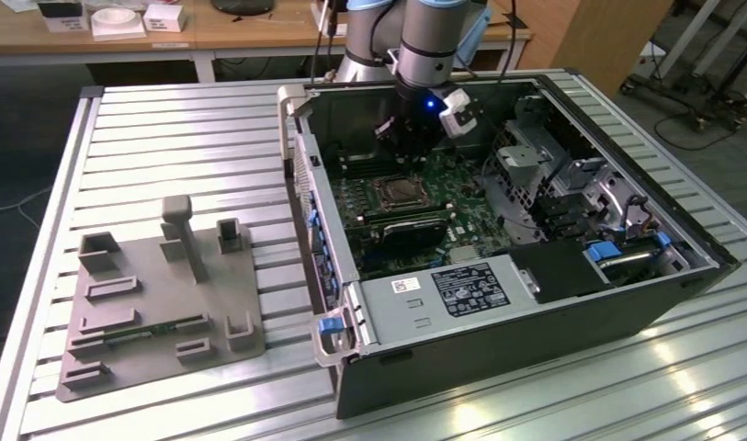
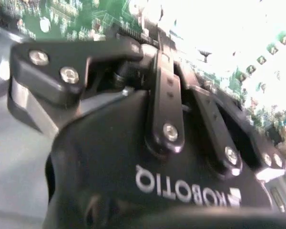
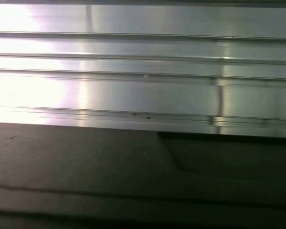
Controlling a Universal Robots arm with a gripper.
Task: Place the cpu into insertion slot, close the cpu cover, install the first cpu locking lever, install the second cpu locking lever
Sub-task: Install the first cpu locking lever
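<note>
In the exterior view my gripper (image 1: 399, 150) reaches down into the open computer case (image 1: 618, 322), at its far end. It hangs just beyond the insertion slot (image 1: 398, 193), a square socket with a silver rim and a dark centre on the green motherboard (image 1: 465, 188). Whether the cpu lies in the slot or the cpu cover is down I cannot tell, and the locking levers are too small to make out. In the second wrist view the gripper's black body (image 2: 148, 157) stands close over the green board (image 2: 76, 14). Nothing shows in its grasp.
The case lies on a ribbed aluminium table (image 1: 177, 147). A grey fixture plate (image 1: 152, 303) with upright blocks sits at the exterior view's left. Drive cages (image 1: 557, 175) and a power supply (image 1: 453, 289) crowd the case. The first wrist view shows table slats (image 3: 143, 71) and a dark panel (image 3: 133, 176).
</note>
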